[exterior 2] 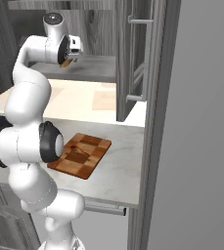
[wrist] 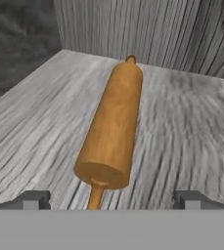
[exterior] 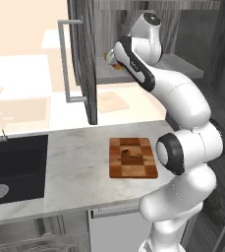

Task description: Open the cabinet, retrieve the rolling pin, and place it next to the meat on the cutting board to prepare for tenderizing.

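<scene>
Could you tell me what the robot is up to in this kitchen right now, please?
The white robot arm is reaching into the dark grey wood-grain wall cabinet, whose door stands open. Its pincer is open, the tips either side of the near end of the orange-brown wooden rolling pin, which lies on the cabinet shelf, not yet gripped. On the counter below, the checkered wooden cutting board carries the small reddish-brown lump of meat, waiting for the pin to be set beside it.

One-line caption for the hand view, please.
Open gripper lined up end-on with the rolling pin lying on the cabinet shelf, fingertips either side of its near handle.
</scene>
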